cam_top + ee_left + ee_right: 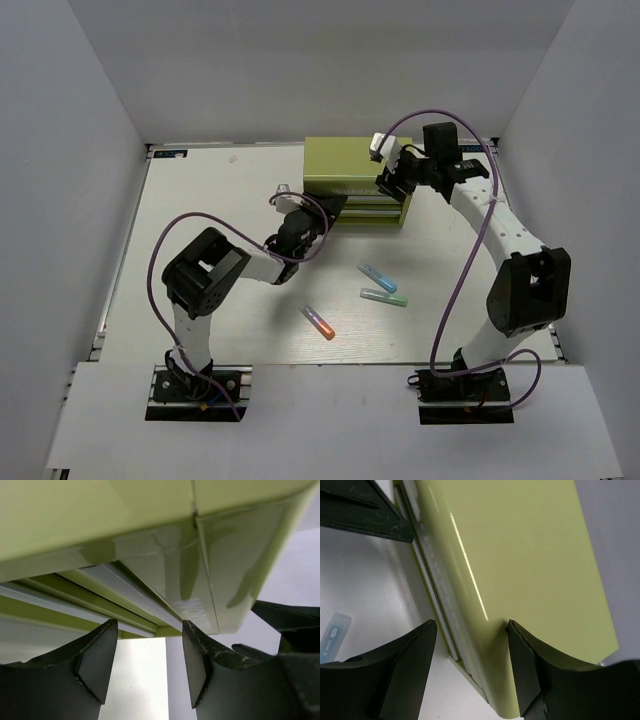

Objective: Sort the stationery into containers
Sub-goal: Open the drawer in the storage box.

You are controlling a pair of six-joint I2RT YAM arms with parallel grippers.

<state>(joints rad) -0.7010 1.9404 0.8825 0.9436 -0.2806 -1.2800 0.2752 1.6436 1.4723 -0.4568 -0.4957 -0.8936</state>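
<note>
The stationery is all loose on the tabletop (230, 290), so by the look of it nothing has been sorted yet. The blue tube (377, 272) and the teal-green tube (384, 296) lie close together, near of the chest and a little right of centre. The orange-red tube (318, 322) lies apart from them, nearer and to the left. I cannot find the thin pale blue one from above. A pale tube end (332, 635) shows at the left edge of the right wrist view, on the tabletop by the drawer side, but I cannot tell which tube it is.

The olive-green chest (345, 165) stands at the far middle of the tabletop, its two drawers facing near. They look shut or barely out, and the pictures do not settle which.

Both arms are at the chest and neither is at the tubes. The left jaws are spread at its near left corner, just in front of the drawers, and pinch nothing. The right jaws are spread around its right end, and I cannot tell whether they touch the metal.

I judge the step in hand to be bracing the chest and pulling a drawer open. All of the sorting remains: each tube has to be picked up and placed in a drawer.
</note>
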